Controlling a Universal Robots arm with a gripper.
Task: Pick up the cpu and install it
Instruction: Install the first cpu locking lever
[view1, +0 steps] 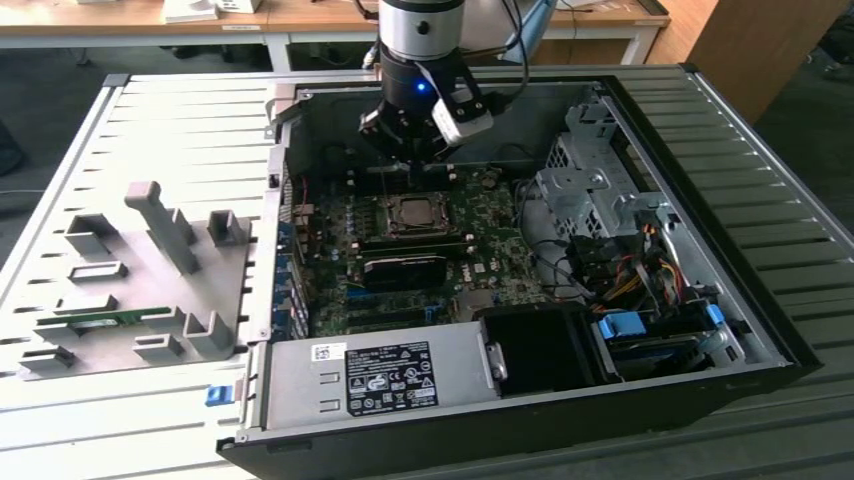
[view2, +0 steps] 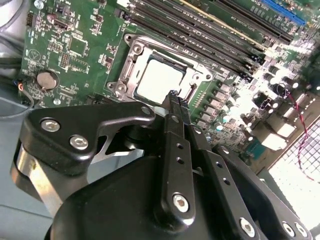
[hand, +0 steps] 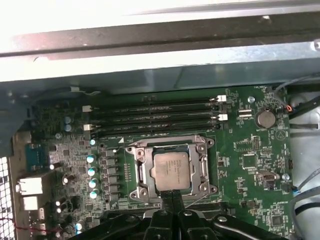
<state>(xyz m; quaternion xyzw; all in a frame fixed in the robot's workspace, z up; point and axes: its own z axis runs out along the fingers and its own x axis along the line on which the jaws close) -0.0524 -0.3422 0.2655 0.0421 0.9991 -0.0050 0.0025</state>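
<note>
The jaws (view2: 172, 97) are pressed together with nothing between them, their thin black tips meeting in a single blade just above the near edge of the cpu (view2: 161, 80). That reads as a release already made: the chip sits flat inside the socket (hand: 171, 169), squared to its frame, and the tips are poised just off it.

The cpu is a small square with a matte, silver-grey metal top, smooth and pale against the darker rim around it. The socket's frame is bright stamped steel with screw heads at its corners, and it borders the chip on all sides.

Beyond the socket, away from the jaws, run long narrow black memory slots (hand: 155, 117), parallel to each other. A round silver coin cell (hand: 265, 119) sits off to one side on the green, densely printed motherboard (view1: 461, 215).

Further out is the open computer case (view1: 747, 250), of dull grey sheet metal, lying on a ribbed grey surface (view1: 174, 130) beside a grey moulded holder (view1: 160, 225).
</note>
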